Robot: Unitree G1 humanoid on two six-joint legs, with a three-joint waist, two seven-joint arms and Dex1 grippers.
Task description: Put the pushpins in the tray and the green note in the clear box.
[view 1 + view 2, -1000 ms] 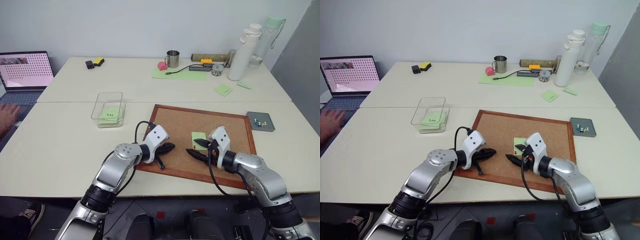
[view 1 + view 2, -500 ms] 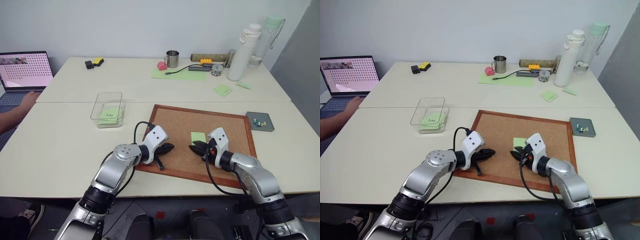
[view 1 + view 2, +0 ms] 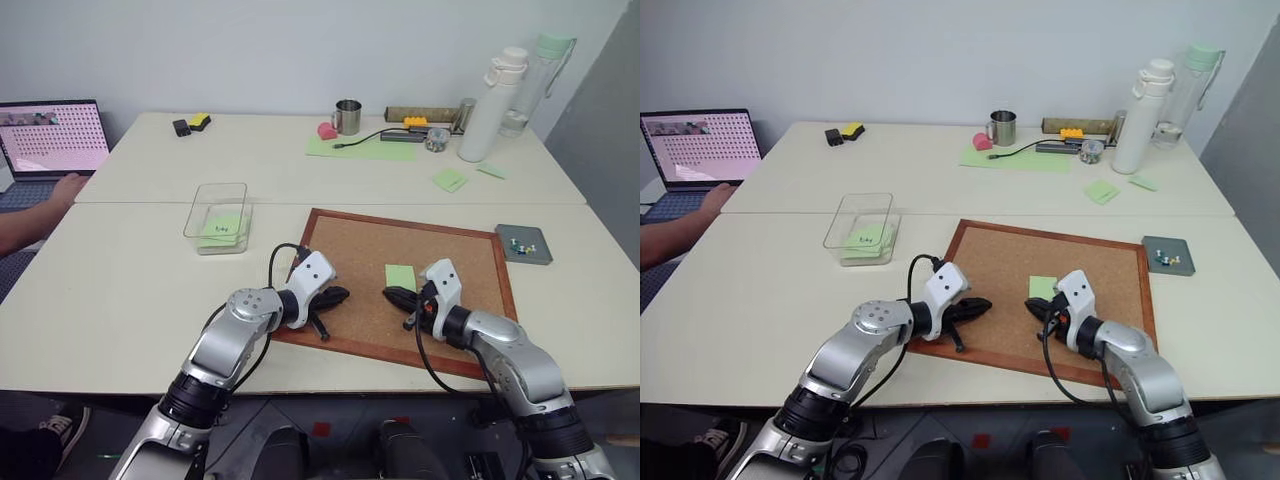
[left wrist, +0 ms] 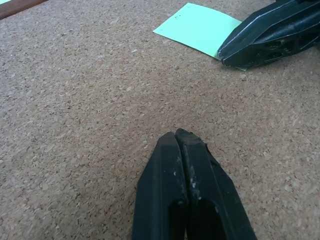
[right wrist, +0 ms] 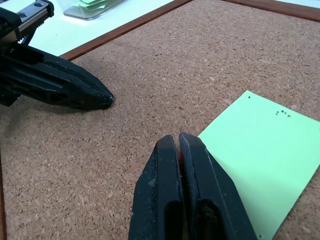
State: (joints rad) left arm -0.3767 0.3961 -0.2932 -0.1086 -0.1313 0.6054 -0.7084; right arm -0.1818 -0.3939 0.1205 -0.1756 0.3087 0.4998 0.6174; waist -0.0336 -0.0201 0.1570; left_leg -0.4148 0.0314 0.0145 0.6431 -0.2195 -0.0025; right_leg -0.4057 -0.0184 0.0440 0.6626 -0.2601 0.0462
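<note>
My right gripper (image 5: pixel 178 141) is pressing its two black fingers together at the near corner of the green note (image 5: pixel 265 145), and a sliver of red is showing in the seam between the tips, so it is pinching what looks like the red pushpin (image 5: pixel 179 156). The note itself is lying flat on the corkboard (image 3: pixel 350 250), toward the board's right half, with pinholes showing near its far edge. My left gripper (image 4: pixel 176 136) is resting low over the bare cork with its fingers shut tight on nothing, pointing toward the right gripper, the two tips near each other but apart.

Off the board's right edge, the dark grey tray (image 3: pixel 523 254) is sitting on the table (image 3: pixel 120 290), already holding a few tiny pins I cannot tell apart. To the board's left, the clear box (image 3: pixel 218 215) is standing with a handwritten green note (image 3: pixel 222 229) inside it.

Along the back of the table are lying a large pale green sheet (image 3: pixel 350 148), a steel mug (image 3: pixel 347 116), a white bottle (image 3: pixel 483 104) and two loose green notes (image 3: pixel 449 179). At the far left a person's hand (image 3: pixel 68 188) is resting beside an open laptop (image 3: pixel 55 137).
</note>
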